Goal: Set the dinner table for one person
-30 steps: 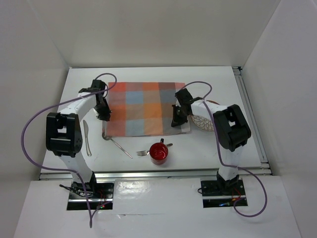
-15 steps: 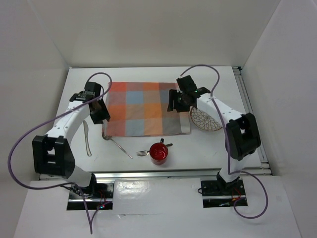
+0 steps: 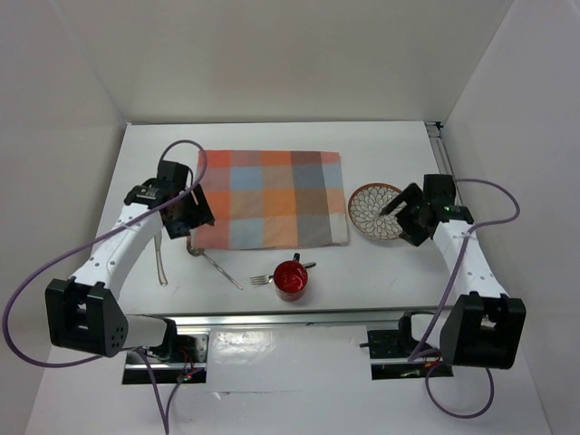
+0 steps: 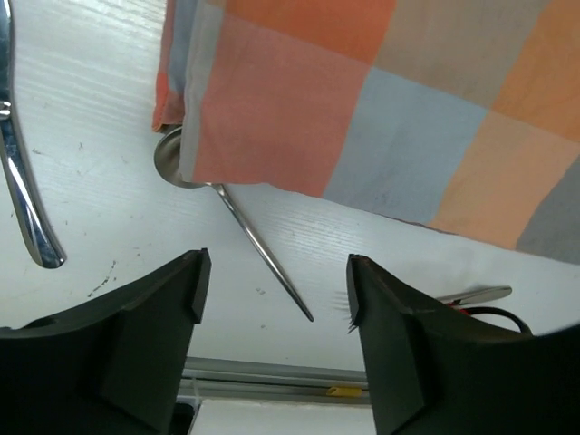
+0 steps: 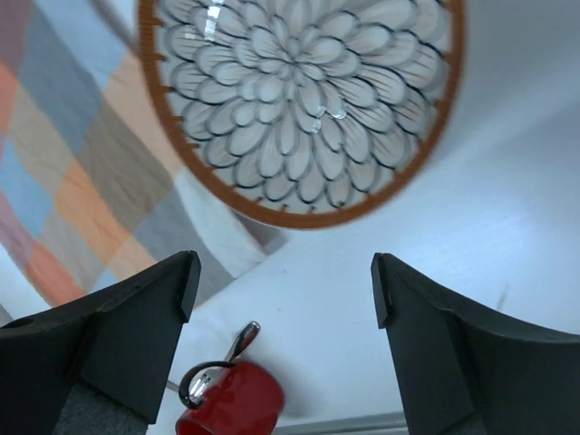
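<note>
The cloth [image 3: 270, 199] lies flat at the middle of the white table [image 3: 272, 136], which spans the work area ahead of both arms. Judged step: fetching the plate [image 5: 299, 109]. The right gripper [image 5: 283, 272] hovers over it, jaws spread and empty; the left gripper [image 4: 276, 276] is likewise released. The next move needs a rim grip. The left wrist view clearly shows the spoon [image 4: 240, 222] with its bowl tucked under the cloth's corner.

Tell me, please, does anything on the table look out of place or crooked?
Yes. The spoon lies slanted, its bowl tucked under the near left corner of the checked cloth. The fork seems to pass behind or under the red mug. The plate sits off the cloth, to its right.
</note>
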Controlling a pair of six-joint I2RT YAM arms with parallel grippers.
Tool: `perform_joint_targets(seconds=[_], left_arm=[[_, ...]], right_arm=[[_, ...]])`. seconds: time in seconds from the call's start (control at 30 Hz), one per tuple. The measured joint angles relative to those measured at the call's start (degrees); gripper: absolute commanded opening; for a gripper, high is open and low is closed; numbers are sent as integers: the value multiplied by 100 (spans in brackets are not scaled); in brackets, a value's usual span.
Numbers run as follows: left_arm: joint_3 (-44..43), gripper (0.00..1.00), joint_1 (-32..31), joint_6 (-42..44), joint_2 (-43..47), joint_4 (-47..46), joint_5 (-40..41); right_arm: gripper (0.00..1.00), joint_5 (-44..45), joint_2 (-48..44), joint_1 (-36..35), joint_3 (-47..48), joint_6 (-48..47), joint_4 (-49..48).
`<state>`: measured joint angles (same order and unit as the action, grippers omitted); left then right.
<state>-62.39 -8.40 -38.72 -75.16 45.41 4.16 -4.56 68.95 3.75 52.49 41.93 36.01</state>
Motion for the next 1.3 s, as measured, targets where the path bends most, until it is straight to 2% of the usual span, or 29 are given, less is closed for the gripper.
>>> perform_joint_targets(seconds=[0.07, 0.17, 0.3, 0.5, 0.53, 0.67, 0.9, 0.93, 1.0, 1.03, 1.2, 1.23, 1.3], left_arm=[[-63, 86, -68, 50, -9, -20, -48], [-157, 86, -125, 138, -28, -63, -105], [-212, 86, -173, 258, -74, -107, -127], [-282, 86, -173, 450, -155, -208, -173], [-332, 86, -173, 490, -177, -221, -170], [-627, 86, -173, 664, -243, -223, -90], [-752, 86, -173, 761, -256, -214, 144], [-752, 86, -173, 785, -269, -216, 162], [-761, 86, -173, 857, -306, -210, 181], [-787, 86, -173, 861, -345, -197, 188], [-1060, 86, -173, 929, -603, -199, 162], [-1161, 86, -173, 977, -649, -192, 155], [-1405, 86, -173, 1010, -743, -155, 149]], right_arm=[[93, -164, -120, 308, -323, 212, 20], [93, -284, -144, 546, -640, 461, 15], [93, -387, -149, 592, -968, 662, -140], [89, -525, 212, 595, -1467, 861, -931], [84, -544, 345, 595, -1523, 898, -1082], [74, -608, 754, 595, -1762, 1014, -1637], [53, -553, 960, 595, -1808, 1130, -2288], [44, -540, 986, 595, -1810, 1154, -2356], [37, -501, 1036, 595, -1829, 1187, -2461], [29, -485, 1054, 595, -1847, 1217, -2520], [3, -463, 1051, 643, -1843, 1482, -2830], [0, -463, 1019, 643, -1823, 1528, -2848], [0, -380, 890, 634, -1766, 1504, -2750]])
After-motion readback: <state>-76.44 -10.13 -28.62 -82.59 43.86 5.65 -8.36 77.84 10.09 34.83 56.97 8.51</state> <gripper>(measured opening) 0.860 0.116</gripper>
